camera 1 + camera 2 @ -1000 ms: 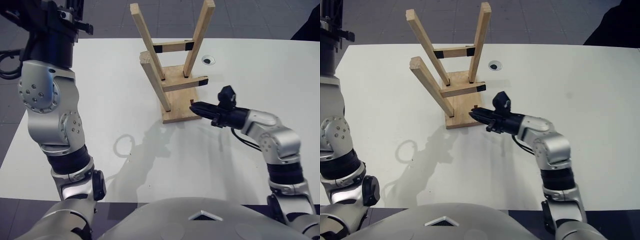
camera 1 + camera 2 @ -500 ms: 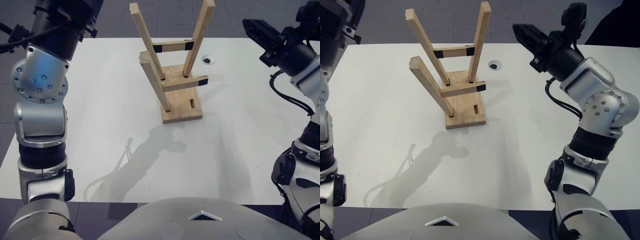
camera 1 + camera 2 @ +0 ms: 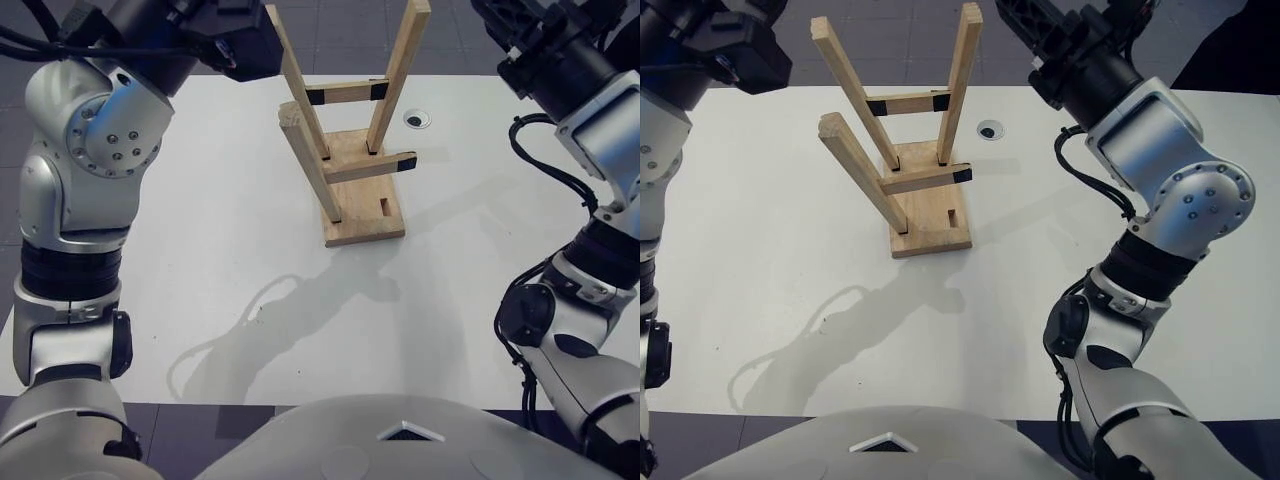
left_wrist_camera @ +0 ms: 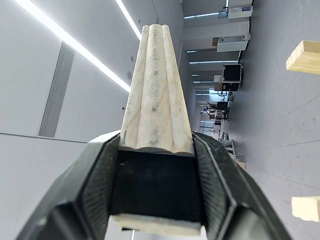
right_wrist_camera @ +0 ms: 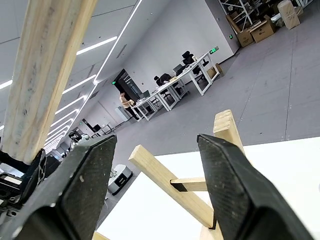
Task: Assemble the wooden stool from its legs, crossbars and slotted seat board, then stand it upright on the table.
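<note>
Now left hand (image 4: 156,146), up high, clamps leg (image 4: 156,95) tight; right hand (image 5: 156,167), high too, gapes wide, holding nothing; three-legged stool (image 3: 345,165) sits upside-down on bench (image 3: 200,220).

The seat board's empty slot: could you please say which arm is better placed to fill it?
Probably right, as the slot is on that side; for now the left gripper grips a long wooden piece, likely the fourth leg; the right gripper is open, empty.

big open lab/office hall: ceiling strip lights (image 4: 65,37), rows of desks (image 5: 192,75), cardboard boxes (image 5: 262,30).
</note>
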